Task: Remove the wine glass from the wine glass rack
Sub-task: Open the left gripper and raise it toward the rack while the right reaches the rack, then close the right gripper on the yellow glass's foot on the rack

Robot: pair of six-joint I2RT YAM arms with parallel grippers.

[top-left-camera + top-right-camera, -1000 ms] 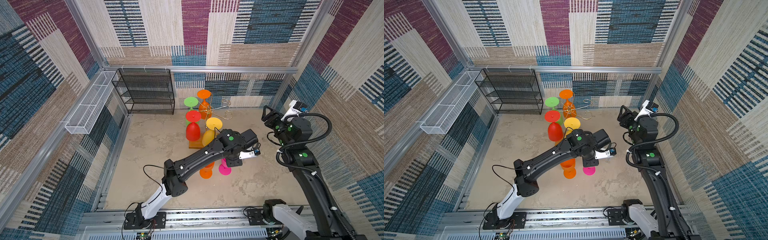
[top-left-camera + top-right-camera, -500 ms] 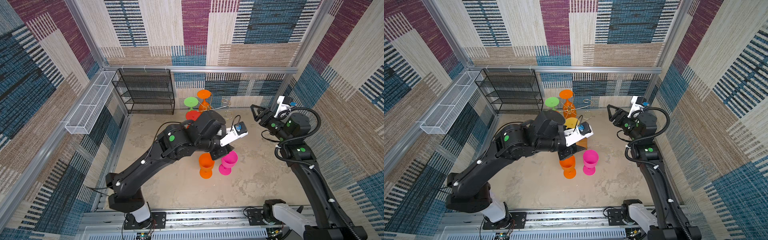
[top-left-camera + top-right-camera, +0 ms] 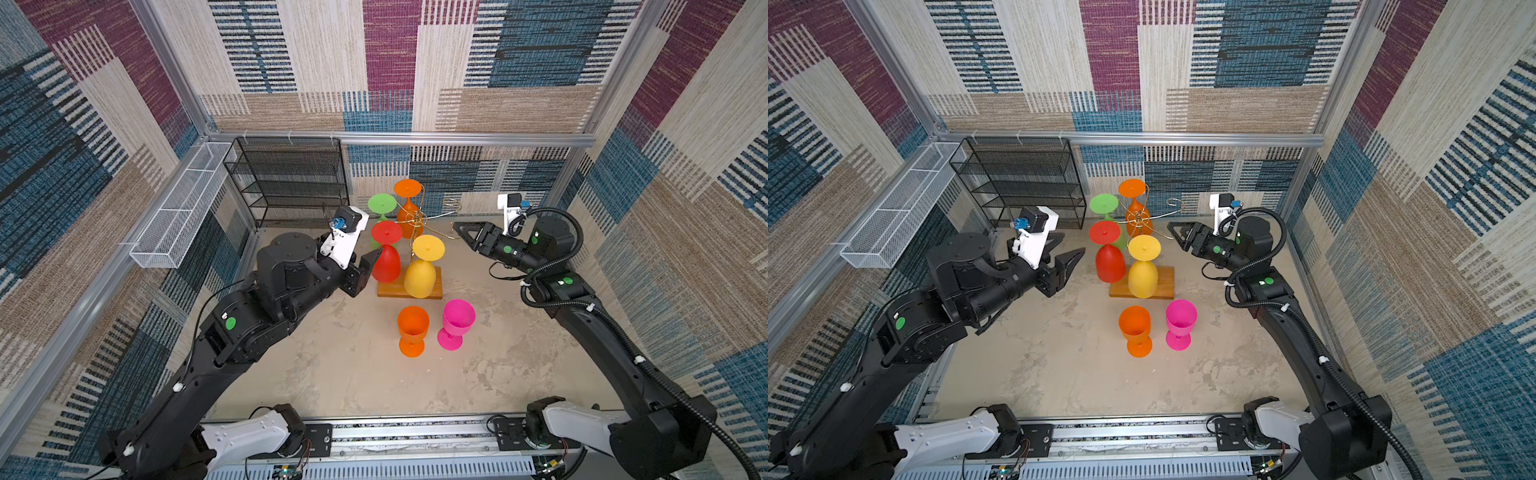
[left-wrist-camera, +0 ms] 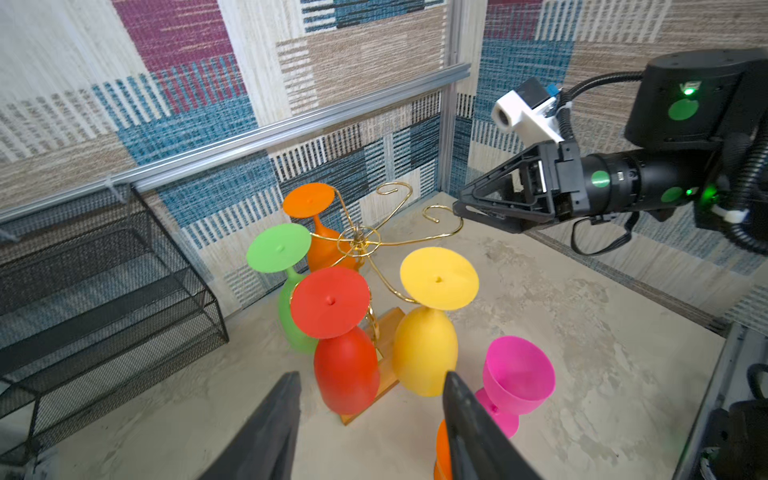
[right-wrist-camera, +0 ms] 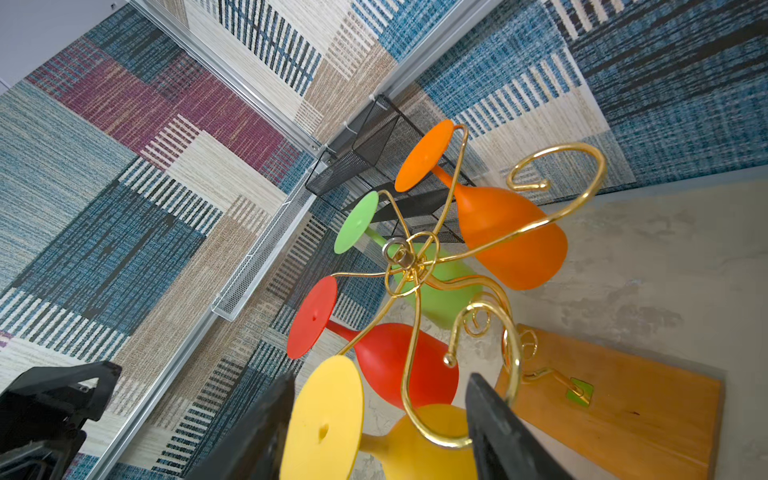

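Nearest the robot, a standing orange glass (image 3: 1135, 328) and a pink glass (image 3: 1180, 322) sit upright on the table (image 3: 1059, 374), in front of the rack (image 3: 1166, 280). Next back, the left gripper (image 3: 1073, 243) hovers with jaws apart and empty. It points at the red glass (image 3: 1109, 262), which hangs just ahead of it on the rack's near left arm, bowl down, foot up, long axis vertical. This arm is the nearer one, so red looks like its target. The yellow glass (image 3: 1143, 278) hangs just beside red and the green glass (image 3: 1104, 203) close behind, so drawing red outward, away from both, seems safest. The right gripper (image 3: 459, 227), also apart and empty, sits at the rack's bare scroll arms opposite. A hanging orange glass (image 3: 1132, 188) is rearmost, with the shelf (image 3: 1025, 183) and basket (image 3: 892, 224) well apart.
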